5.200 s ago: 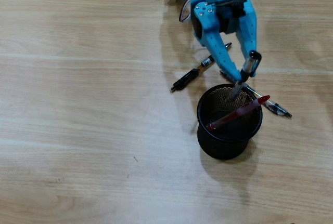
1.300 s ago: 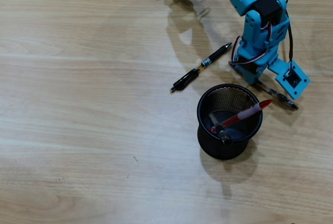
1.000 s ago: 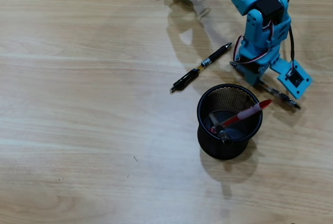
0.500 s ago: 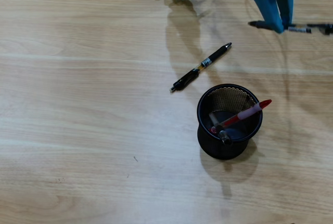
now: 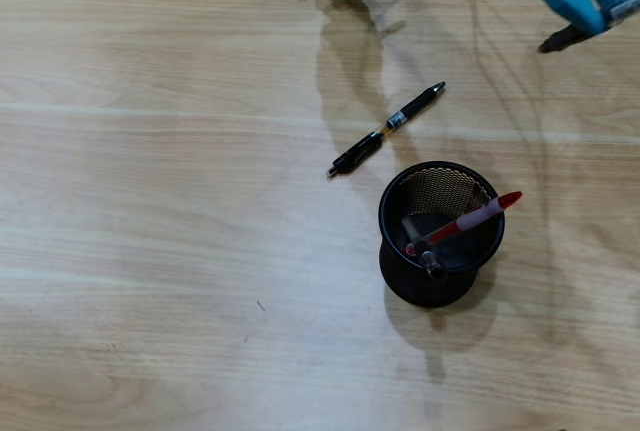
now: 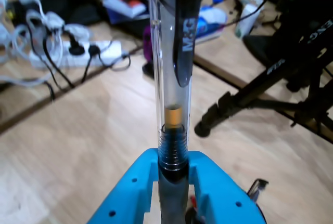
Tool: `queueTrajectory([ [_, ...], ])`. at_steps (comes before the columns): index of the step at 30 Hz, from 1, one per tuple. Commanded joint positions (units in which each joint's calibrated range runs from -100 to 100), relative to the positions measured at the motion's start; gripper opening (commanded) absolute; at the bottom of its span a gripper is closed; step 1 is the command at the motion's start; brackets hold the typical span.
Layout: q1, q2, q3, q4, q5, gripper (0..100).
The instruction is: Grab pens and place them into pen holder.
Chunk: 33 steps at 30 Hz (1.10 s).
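Clear pen [image 6: 171, 94] | clip reads "M&G" | clamped in claw [image 6: 173, 174]

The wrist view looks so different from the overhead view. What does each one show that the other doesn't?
Only the wrist view shows the clear pen up close, clamped between the blue fingers, with a power strip and a tripod on the tabletop beyond.

Only the overhead view shows the pen holder with the red pen leaning inside, and the black pen lying on the table.

Both show the end effector; overhead, it sits at the top right corner.
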Motion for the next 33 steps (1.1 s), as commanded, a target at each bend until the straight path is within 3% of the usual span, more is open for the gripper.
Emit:
queueTrajectory([
  [1, 2.69, -2.84, 0.55, -7.45, -1.55, 2],
  [6, 5.98, -3.69, 11.68, -19.75, -2.86, 2],
  [9, 7.72, -6.24, 25.70, -34.05, -3.33, 2],
  [15, 11.28, -12.02, 45.98, -49.45, -3.33, 2],
  [22, 16.31, -13.55, 58.46, -58.56, -3.33, 2],
  [33, 18.42, -6.41, 56.56, -62.57, -3.28, 2],
])
